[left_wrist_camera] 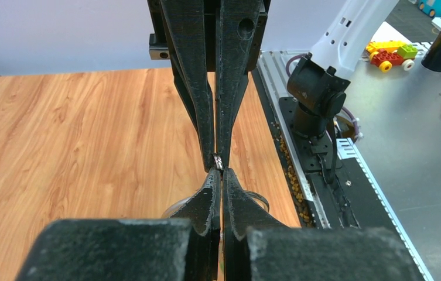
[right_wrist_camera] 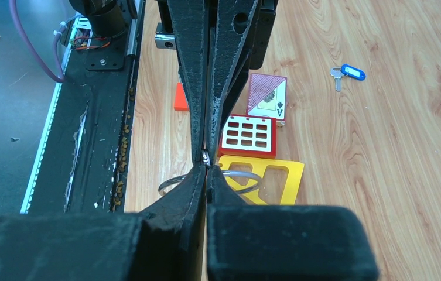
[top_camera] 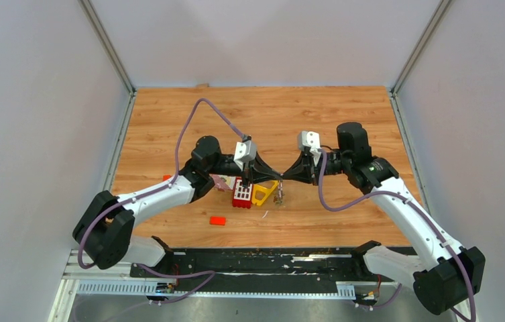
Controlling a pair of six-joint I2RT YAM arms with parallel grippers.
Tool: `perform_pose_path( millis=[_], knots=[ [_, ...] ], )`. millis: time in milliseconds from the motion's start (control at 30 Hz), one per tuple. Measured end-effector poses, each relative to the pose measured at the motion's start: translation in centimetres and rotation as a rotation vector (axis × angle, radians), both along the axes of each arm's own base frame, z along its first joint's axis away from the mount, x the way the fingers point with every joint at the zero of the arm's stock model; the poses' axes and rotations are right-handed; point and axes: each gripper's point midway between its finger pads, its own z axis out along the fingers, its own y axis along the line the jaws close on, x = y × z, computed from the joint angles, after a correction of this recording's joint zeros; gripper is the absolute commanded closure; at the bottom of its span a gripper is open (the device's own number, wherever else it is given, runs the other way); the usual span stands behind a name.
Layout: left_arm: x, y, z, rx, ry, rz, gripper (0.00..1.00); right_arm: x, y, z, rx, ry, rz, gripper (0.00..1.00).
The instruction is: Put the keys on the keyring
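Left arm (top_camera: 149, 198), right arm (top_camera: 404, 208): white link shells joined by black rounded joint housings. Purple cable (top_camera: 196, 111) looped along each arm. White camera block (top_camera: 243, 151) mounted at each wrist. Left gripper (left_wrist_camera: 218, 159), right gripper (right_wrist_camera: 206, 153): long black fingers (left_wrist_camera: 191, 58), coarse layered texture, tapered to thin tips; round hole (left_wrist_camera: 245, 25) sunk in one finger.
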Motion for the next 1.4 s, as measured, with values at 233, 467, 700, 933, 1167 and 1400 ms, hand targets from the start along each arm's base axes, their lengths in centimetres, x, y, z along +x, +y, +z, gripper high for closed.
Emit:
perform_pose_path(
  millis=[233, 467, 700, 933, 1167, 1400],
  knots=[
    [0.3, -0.2, -0.3, 0.008, 0.02, 0.009, 1.0, 0.3, -0.1, -0.3, -0.007, 0.007, -0.01, 1.0],
    [0.9, -0.3, -0.4, 0.03, 0.044, 0.034, 0.95, 0.6, -0.3, -0.4, -0.013, 0.0, -0.026, 1.0],
    [1.2, -0.4, -0.6, 0.038, 0.049, 0.051, 0.94, 0.8, -0.4, -0.5, -0.023, -0.008, -0.035, 1.0],
    [1.2, -0.4, -0.6, 0.039, 0.047, 0.057, 0.93, 0.9, -0.4, -0.5, -0.024, -0.013, -0.035, 1.0],
    [1.3, -0.5, -0.7, 0.041, 0.05, 0.057, 0.85, 0.8, -0.4, -0.6, -0.027, -0.007, -0.035, 1.0],
    [1.5, -0.7, -1.4, 0.053, 0.067, 0.062, 0.83, 0.7, -0.5, -0.9, -0.031, 0.004, -0.034, 1.0]
  ],
)
